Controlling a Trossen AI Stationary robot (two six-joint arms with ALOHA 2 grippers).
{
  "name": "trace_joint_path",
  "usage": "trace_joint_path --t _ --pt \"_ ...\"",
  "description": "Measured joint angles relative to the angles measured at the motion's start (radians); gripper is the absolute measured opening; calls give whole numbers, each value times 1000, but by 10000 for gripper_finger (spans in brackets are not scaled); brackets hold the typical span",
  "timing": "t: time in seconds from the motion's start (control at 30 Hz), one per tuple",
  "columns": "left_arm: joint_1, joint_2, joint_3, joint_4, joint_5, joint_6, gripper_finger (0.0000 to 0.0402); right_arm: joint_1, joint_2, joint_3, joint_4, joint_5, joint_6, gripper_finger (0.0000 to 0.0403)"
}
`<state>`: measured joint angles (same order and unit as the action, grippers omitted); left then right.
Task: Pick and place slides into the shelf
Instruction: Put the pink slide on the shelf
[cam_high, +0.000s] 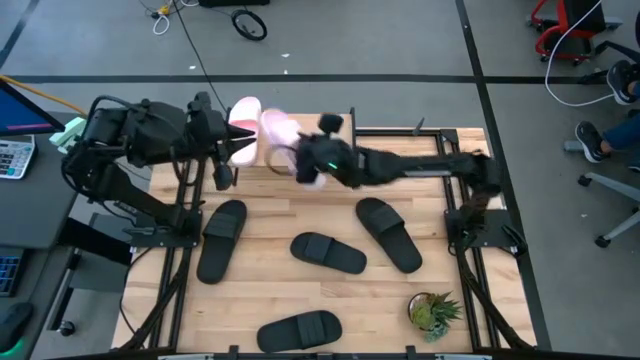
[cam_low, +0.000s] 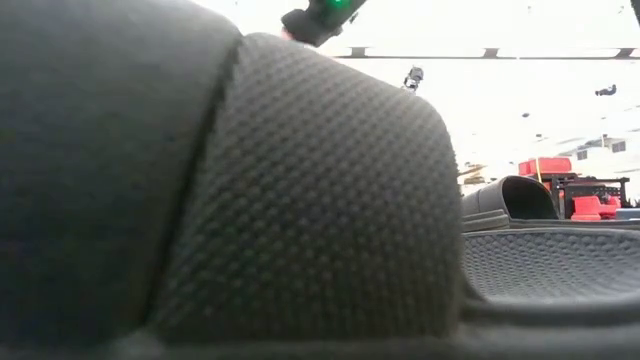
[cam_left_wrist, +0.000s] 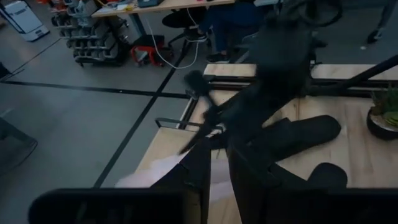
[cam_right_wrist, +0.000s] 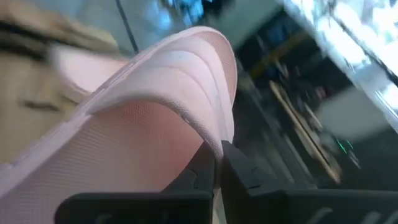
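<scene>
At the far left corner of the worktop (cam_high: 270, 290) we find the left gripper (cam_high: 243, 141), its fingers slightly apart above a pale pink slide (cam_high: 245, 112) that pokes out past the far edge. In the left wrist view that same pink slide (cam_left_wrist: 163, 174) shows pale between the dark fingers (cam_left_wrist: 200, 171), which stand a little apart above it.

Just to its right, the right gripper (cam_high: 303, 165) reaches across from the right side and clenches the strap of a second pink slide (cam_high: 285, 135); in the right wrist view the fingers (cam_right_wrist: 202, 174) are closed on the strap's edge (cam_right_wrist: 219, 140). We cannot tell whether the two pink slides touch each other.

On the boards nearer to us lie four black slides: one by the left edge (cam_high: 222, 240), one at the near edge (cam_high: 298, 331), one at the middle (cam_high: 328, 253), and one to the right of it (cam_high: 389, 233). A small potted plant (cam_high: 434, 312) stands at the near right corner.

In the low view a black slide (cam_low: 250, 200) fills nearly everything, so we cannot make out the shelf.
</scene>
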<state>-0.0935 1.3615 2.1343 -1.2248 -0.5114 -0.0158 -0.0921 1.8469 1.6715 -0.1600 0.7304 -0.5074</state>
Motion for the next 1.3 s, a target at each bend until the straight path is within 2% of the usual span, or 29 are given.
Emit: trace_joint_path --t 0.1,0.2,0.4,0.63,0.77,0.87,1.07,1.3 --pt "18 0 1 1 0 2 53 -46 136 227 -177 32 41 10" --pt "34 2 1 0 0 2 49 -83 261 405 -273 51 41 10" --pt "48 2 1 -30 0 1 49 -136 429 600 -333 109 85 11" --pt "48 1 1 -94 0 0 45 -193 478 612 -410 108 240 13" --pt "48 2 1 -110 0 0 41 -227 477 612 -422 75 328 28" --pt "48 2 1 -117 0 -14 39 -250 475 612 -423 8 382 45" --pt "48 1 0 -146 1 -83 38 -283 462 612 -418 -238 474 84" --pt "48 11 1 -277 0 -101 30 -270 455 611 -463 -246 481 110"
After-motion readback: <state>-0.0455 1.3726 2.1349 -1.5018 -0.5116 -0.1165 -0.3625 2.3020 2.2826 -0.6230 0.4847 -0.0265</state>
